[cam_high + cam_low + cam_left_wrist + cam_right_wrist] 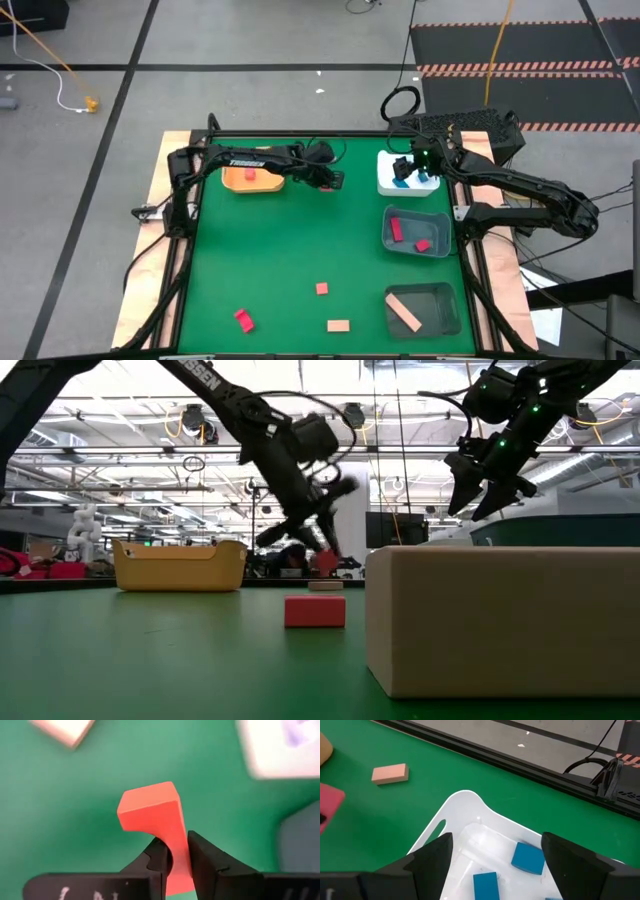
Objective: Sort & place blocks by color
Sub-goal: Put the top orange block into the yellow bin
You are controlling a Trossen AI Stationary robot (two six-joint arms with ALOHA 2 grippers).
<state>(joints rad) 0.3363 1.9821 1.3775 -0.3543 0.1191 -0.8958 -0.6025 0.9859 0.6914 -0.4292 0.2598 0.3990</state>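
Note:
My left gripper (336,181) is shut on a red block (152,815) above the green mat, between the orange tray (252,179) and the white tray (409,176). It also shows in the low view (323,561). My right gripper (408,168) hangs open and empty above the white tray (460,820), which holds blue blocks (527,858). One red block (251,174) lies in the orange tray. A red block (244,320), an orange-red block (322,288) and a tan block (338,325) lie flat on the mat near the front. My left gripper pinches the red block between its two fingers (159,856), on two opposite faces at the block's end nearest the gripper (179,851). The fingers slant down from the table's left. The block sticks out past the fingertips, lifted clear of the mat.
Two grey trays stand at the right: one (417,232) with two red blocks, one (422,308) with a tan bar. In the low view a tan block (500,620) fills the foreground beside a red one (314,610). The mat's middle is bare.

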